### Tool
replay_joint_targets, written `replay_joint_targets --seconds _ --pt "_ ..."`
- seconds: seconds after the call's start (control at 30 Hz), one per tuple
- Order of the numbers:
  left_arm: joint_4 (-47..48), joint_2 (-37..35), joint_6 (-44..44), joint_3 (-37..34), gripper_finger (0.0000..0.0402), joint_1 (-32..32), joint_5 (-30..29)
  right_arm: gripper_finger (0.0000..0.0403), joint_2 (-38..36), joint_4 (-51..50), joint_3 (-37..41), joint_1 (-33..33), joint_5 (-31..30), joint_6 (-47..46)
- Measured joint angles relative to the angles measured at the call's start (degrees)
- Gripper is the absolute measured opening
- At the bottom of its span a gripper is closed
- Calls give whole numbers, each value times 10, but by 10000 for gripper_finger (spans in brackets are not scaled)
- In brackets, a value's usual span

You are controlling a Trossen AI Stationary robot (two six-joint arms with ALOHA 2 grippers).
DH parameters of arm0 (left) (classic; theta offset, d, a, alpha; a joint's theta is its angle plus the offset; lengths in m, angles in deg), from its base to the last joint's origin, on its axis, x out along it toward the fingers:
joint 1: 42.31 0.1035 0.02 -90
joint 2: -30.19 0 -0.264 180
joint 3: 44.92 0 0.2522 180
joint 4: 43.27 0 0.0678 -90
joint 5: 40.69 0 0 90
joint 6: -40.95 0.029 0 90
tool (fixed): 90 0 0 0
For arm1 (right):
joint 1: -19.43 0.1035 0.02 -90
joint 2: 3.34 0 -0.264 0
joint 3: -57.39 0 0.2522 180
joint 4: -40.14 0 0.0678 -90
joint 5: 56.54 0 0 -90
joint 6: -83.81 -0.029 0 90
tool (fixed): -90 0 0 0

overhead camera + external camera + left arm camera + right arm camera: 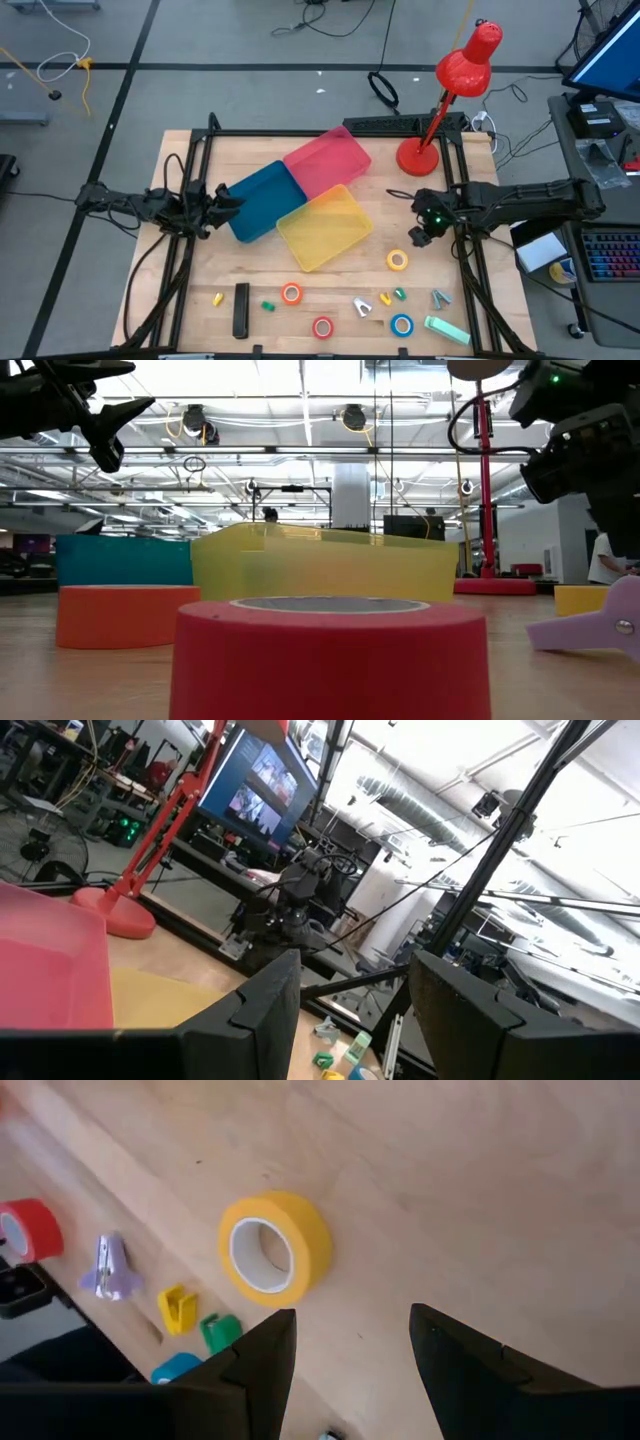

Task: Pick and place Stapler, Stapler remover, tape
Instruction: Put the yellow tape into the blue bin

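Four tape rolls lie flat on the table's near part: yellow (398,261), orange (291,294), red (322,327) and blue (402,325). A black stapler (241,310) lies near the orange roll, and a mint-green stapler (446,330) lies at the near right. Small staple removers, among them a lavender one (362,306), are scattered between them. My right gripper (418,237) hangs open above the table just beyond the yellow tape (275,1248), touching nothing. My left gripper (225,200) waits open in the air beside the blue bin.
Three bins stand together mid-table: blue (262,200), pink (328,162) and yellow (325,228). A red desk lamp (418,155) stands at the far right corner. Black frame rails run along both sides of the table. Bare wood lies between the yellow bin and the yellow tape.
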Motion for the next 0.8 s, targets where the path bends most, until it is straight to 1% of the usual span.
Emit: replay_joint_targets --seconds 0.1,0.23,0.47,0.57,0.67,0.8 --pt "0 0 -2 0 186 0 0 192 0 26 0 0 9 5" --pt "0 0 -2 0 186 0 0 192 0 73 0 2 11 -19" --pt "3 0 -15 0 186 0 0 192 0 209 0 51 6 -37" --pt "3 0 -15 0 186 0 0 192 0 255 0 79 -27 -46" --pt "3 0 -15 0 186 0 0 192 0 258 0 115 -73 -50" --pt "10 0 -15 0 186 0 0 192 13 259 0 169 -112 -71"
